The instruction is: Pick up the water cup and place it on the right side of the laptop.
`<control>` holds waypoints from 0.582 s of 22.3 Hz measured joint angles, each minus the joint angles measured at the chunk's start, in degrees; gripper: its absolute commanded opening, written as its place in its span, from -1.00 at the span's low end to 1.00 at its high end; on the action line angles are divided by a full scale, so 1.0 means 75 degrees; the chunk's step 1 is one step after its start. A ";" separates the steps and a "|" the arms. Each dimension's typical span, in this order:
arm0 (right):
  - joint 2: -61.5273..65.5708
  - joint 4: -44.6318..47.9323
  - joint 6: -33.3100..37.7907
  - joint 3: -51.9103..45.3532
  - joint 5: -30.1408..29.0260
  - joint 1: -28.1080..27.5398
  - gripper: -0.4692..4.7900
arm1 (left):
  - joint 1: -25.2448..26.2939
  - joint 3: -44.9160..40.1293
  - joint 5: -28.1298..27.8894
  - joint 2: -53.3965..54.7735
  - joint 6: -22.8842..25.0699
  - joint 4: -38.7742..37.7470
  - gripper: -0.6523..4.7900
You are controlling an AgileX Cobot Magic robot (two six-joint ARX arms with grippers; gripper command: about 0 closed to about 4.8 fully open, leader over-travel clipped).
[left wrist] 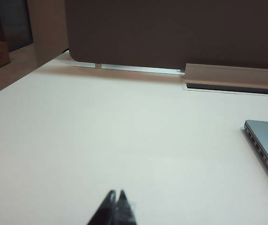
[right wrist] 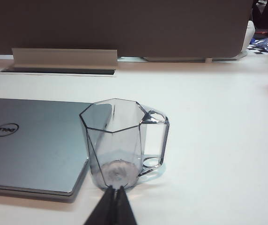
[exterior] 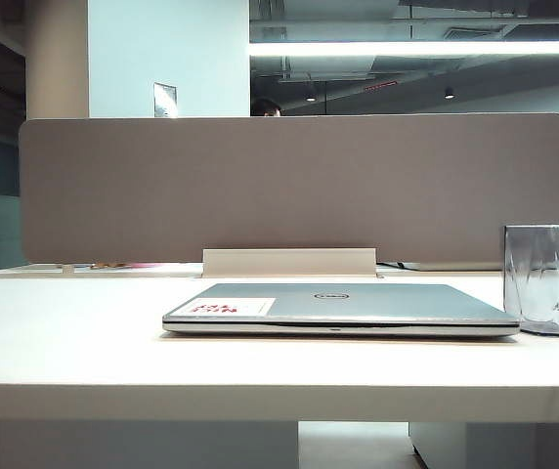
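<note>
Water cup [right wrist: 124, 143]: upright on the table [exterior: 84, 342], just beside the closed laptop [right wrist: 35, 145], on its right.
Right gripper [right wrist: 115, 190]: jaws shut, empty, near cup's base.
Left gripper [left wrist: 115, 194]: jaws shut, empty, over bare table.
Behind: grey divider panel [exterior: 289, 186].

place: open-plan office | evidence: desk [exterior: 84, 332] with grey divider screen [exterior: 289, 186], ceiling strip lights [exterior: 416, 47]

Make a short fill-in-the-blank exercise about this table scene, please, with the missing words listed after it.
1. The laptop lies on the table with its lid ____.
2. The water cup stands ____ beside the laptop's right edge.
3. The right gripper hangs just short of the cup with its jaws ____.
4. The left gripper, jaws shut, holds ____.

Missing words: closed; upright; shut; nothing
</note>
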 measured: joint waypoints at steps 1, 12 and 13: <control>0.0000 0.0000 -0.0198 0.0000 0.0009 0.0000 -0.85 | 0.0000 0.0000 0.0000 -0.0003 0.0000 0.0000 -0.77; 0.0000 0.0006 -0.0128 0.0000 0.0201 -0.0586 -0.85 | 0.0000 0.0000 0.0000 0.0000 0.0000 0.0000 -0.77; 0.0000 0.0006 -0.0131 0.0000 0.0204 -0.0583 -0.85 | 0.0000 0.0000 0.0000 -0.0003 0.0000 0.0000 -0.77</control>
